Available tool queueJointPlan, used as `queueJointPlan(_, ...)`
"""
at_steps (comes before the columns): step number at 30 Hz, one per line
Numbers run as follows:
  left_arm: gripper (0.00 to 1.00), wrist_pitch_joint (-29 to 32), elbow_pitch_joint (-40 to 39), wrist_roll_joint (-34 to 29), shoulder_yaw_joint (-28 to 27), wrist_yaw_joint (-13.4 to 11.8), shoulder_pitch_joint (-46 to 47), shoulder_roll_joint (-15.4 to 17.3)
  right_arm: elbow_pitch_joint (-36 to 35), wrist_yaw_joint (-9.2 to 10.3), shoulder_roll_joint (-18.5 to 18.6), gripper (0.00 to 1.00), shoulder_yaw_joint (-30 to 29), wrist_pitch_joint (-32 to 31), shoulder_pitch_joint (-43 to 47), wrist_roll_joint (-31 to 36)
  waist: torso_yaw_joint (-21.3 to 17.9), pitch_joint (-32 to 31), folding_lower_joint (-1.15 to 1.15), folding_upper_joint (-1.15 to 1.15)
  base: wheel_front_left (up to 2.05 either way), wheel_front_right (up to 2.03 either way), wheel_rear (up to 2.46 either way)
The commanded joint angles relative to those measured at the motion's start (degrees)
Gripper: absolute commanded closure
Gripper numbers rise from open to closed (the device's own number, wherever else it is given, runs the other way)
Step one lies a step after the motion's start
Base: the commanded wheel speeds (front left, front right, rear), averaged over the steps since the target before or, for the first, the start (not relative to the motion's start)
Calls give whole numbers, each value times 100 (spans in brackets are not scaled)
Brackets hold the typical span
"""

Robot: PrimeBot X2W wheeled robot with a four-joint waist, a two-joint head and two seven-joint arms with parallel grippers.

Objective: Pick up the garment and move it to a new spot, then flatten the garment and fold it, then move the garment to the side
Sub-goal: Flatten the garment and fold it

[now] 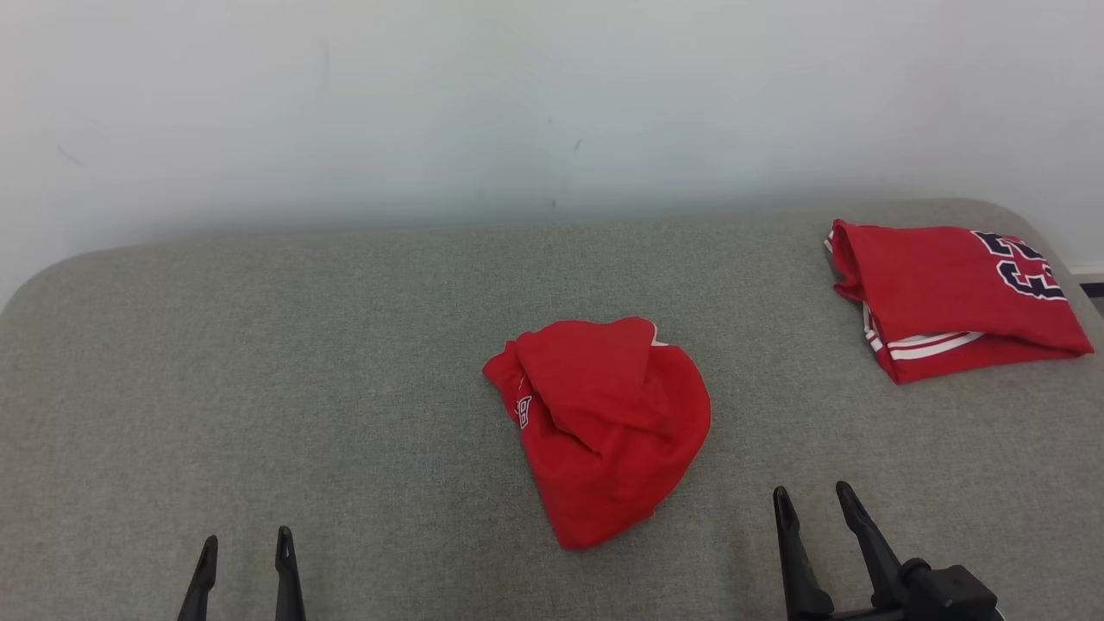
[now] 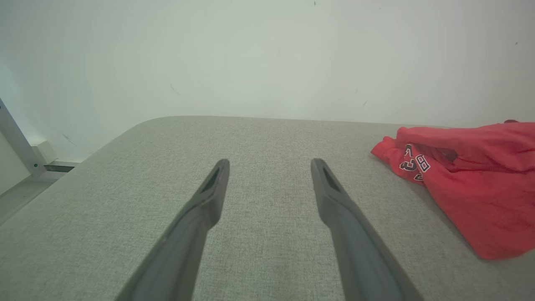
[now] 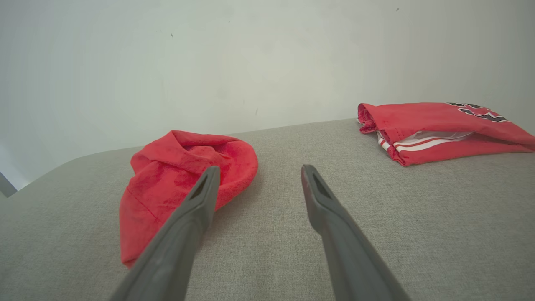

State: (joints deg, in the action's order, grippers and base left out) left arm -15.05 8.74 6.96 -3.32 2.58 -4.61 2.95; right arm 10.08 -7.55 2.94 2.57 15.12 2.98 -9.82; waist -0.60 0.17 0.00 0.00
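Observation:
A crumpled red garment [image 1: 604,423] lies bunched in the middle of the grey padded surface [image 1: 345,362]; it also shows at the right of the left wrist view [image 2: 472,179] and left of centre in the right wrist view [image 3: 184,184]. My left gripper [image 1: 246,548] stands open at the lower left, well apart from the garment, nothing between its fingers [image 2: 209,196]. Low on the right, my right gripper [image 1: 812,500] is open too, just right of the garment's near edge and holding nothing.
A folded red jersey [image 1: 949,293] with white stripes and dark numbers lies at the back right corner, also in the right wrist view [image 3: 434,129]. A pale wall [image 1: 552,103] rises behind the surface. The surface's left edge drops to a floor [image 2: 21,192].

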Motion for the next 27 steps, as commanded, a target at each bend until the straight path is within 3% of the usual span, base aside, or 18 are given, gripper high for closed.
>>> queueJointPlan(1,0,-17,3,-20,6,16,31,-11,0,15,-13,0,-1,1,16,20,4,4,0,0,0,0,0)
queueJointPlan(27,0,-17,-2,-45,63,2,26,-12,-11,15,-13,0,-17,1,59,42,79,36,0,0,0,0,0)
